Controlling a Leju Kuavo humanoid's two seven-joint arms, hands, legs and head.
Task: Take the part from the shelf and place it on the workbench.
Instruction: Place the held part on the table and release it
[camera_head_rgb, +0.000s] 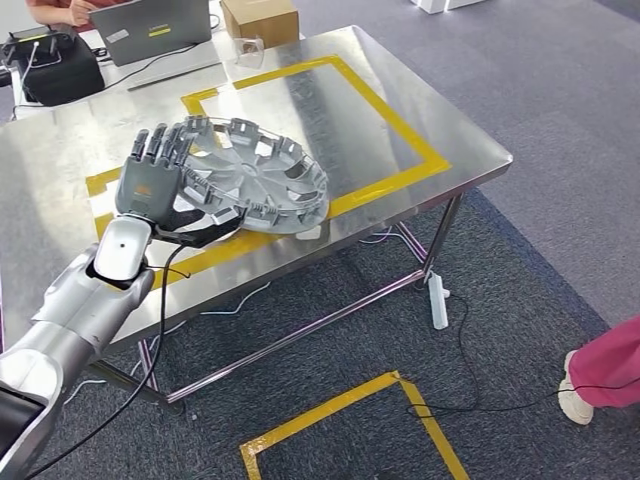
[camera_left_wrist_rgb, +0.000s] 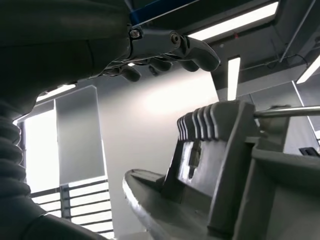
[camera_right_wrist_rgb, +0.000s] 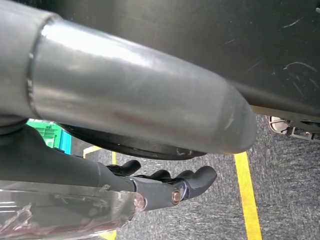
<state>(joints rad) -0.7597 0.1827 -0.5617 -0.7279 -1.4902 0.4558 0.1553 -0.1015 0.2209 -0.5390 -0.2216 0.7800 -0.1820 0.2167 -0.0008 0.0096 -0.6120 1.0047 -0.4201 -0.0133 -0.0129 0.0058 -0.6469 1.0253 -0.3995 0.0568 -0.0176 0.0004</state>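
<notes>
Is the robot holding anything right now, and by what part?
The left hand lies beside the hubcap's rim; a grip can't be confirmed.

Left hand (camera_head_rgb: 149, 184) hides near rim of grey plastic wheel cover (camera_head_rgb: 256, 178) (contact w/ fingers unclear). Person's pink trouser leg (camera_head_rgb: 607, 362) cut by edge.

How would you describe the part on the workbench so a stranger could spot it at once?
On the steel workbench, look inside the yellow tape rectangle. The part lies at its near edge, beside the left hand: a round grey hubcap with clips around its rim.
</notes>
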